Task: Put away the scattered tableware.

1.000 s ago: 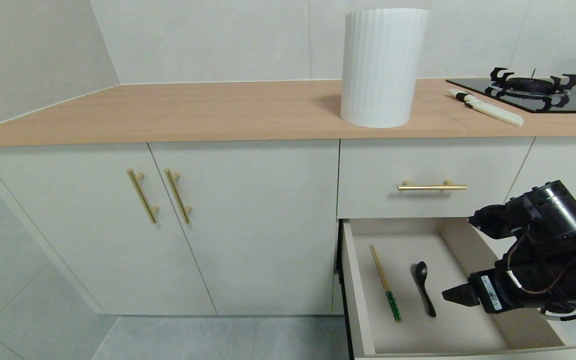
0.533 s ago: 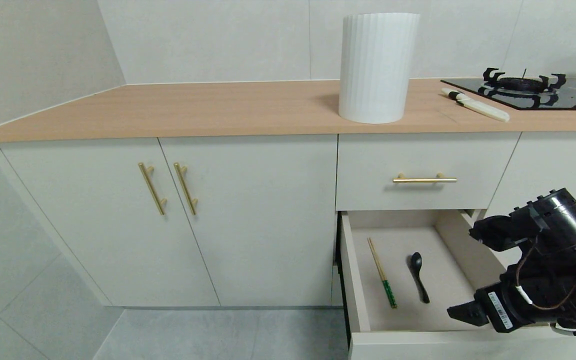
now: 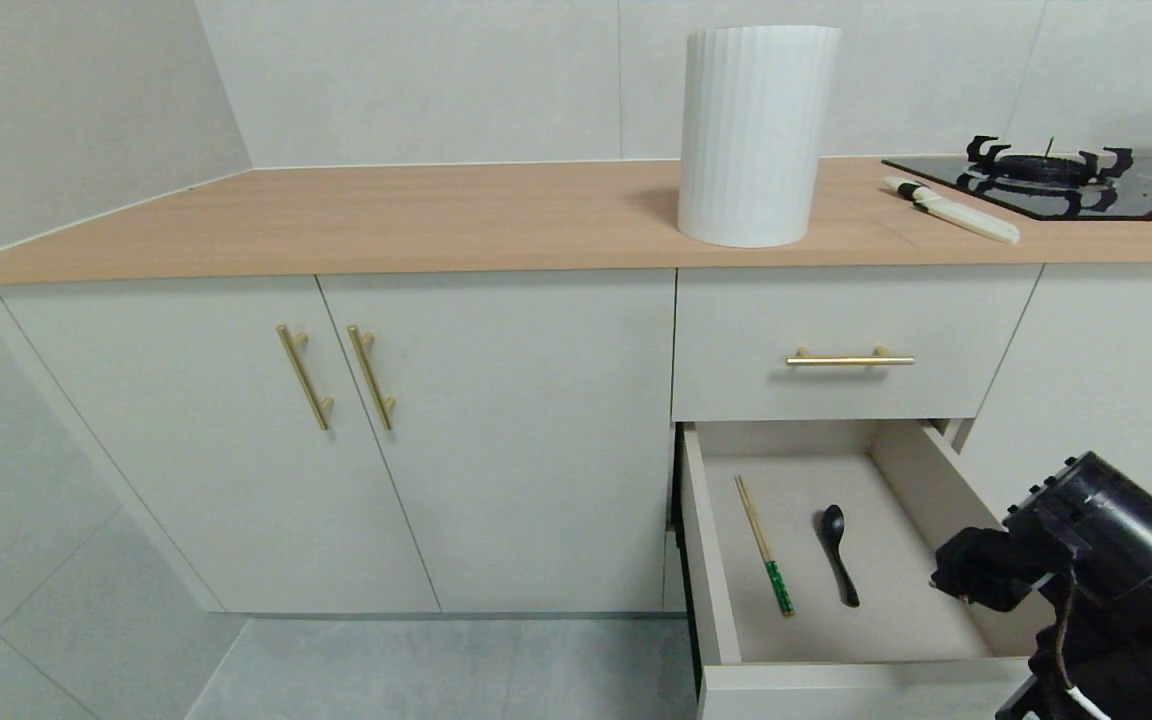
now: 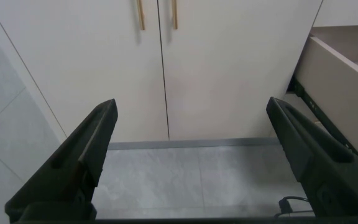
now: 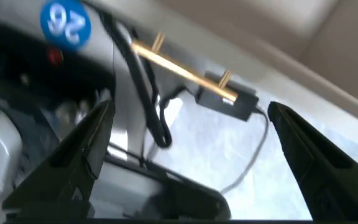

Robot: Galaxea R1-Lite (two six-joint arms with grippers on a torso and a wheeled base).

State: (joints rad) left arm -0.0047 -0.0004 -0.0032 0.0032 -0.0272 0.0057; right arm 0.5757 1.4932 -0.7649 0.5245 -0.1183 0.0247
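Here we go: the wooden countertop (image 3: 386, 215) runs right across the upper half of the head view, and under it at centre-left a pair of pale cupboard doors (image 3: 496, 440) stands closed, gold handles side by side. Lower right of centre, the open drawer (image 3: 711, 560) is pulled well out, directly below a closed drawer (image 3: 736, 340) with a gold bar handle (image 3: 849, 359). Up top, right of centre, a tall white ribbed canister (image 3: 756, 135) stands upright on the counter. The black hob (image 3: 1066, 185) sits at the upper right edge. Down in the lower right corner the right arm (image 3: 1106, 540) hangs just beside the open drawer's right wall, outside it. Now the claws: the left gripper (image 4: 191, 112) is spread wide with nothing between its fingers, facing the cupboard doors and grey floor (image 4: 185, 174). The right gripper (image 5: 191, 109) is just as wide apart and holds nothing, a gold bar handle showing beyond it. On to the tableware! A pale knife (image 3: 951, 210) lies flat on the counter at upper right, between canister and hob. Inside the open drawer, the chopsticks (image 3: 764, 548) lie together left of centre, green ends toward the frame's bottom, and the black spoon (image 3: 838, 560) lies just right of them, apart, bowl end toward the cabinet
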